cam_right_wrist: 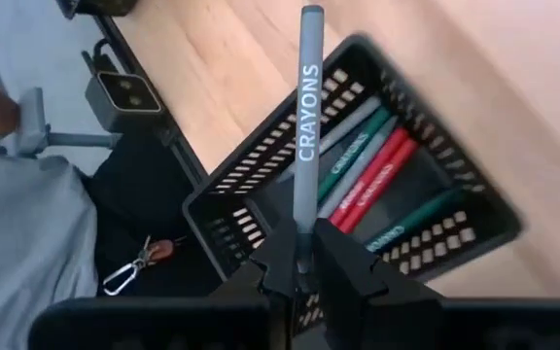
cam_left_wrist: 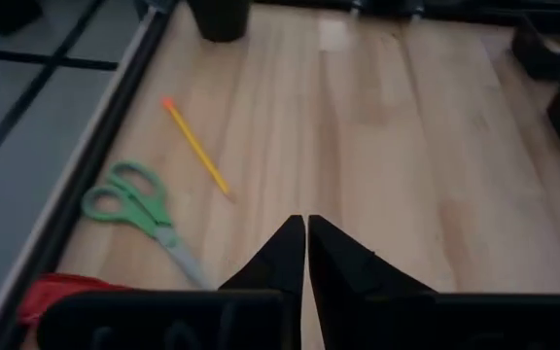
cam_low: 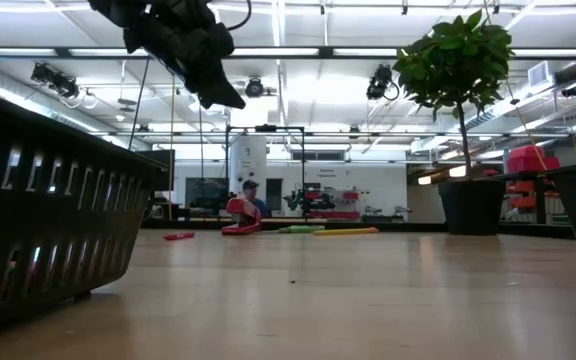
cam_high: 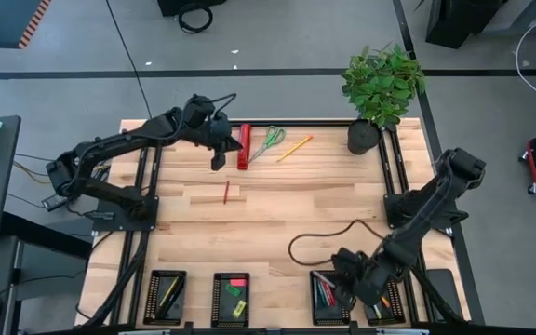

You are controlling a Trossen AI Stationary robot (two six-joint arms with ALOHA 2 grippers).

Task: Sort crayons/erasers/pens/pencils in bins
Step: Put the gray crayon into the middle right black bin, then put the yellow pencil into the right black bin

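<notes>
While the right gripper (cam_right_wrist: pixel 299 267) hangs over the near edge of the table, its jaws are pinched tight on a grey crayon (cam_right_wrist: pixel 307 136) with "CRAYONS" printed on its side. Right under it sits a black bin (cam_right_wrist: pixel 261 190) holding more crayons, red, green and grey, lying side by side. In the high view, four bins sit in a row along that edge; one (cam_high: pixel 231 296) holds a pink eraser (cam_high: pixel 238 282). Far across the table, the left gripper (cam_left_wrist: pixel 305 238) hangs with its jaws closed on nothing, near a yellow pencil (cam_left_wrist: pixel 194 146), green scissors (cam_left_wrist: pixel 134 204) and a lone red crayon (cam_high: pixel 227 192).
</notes>
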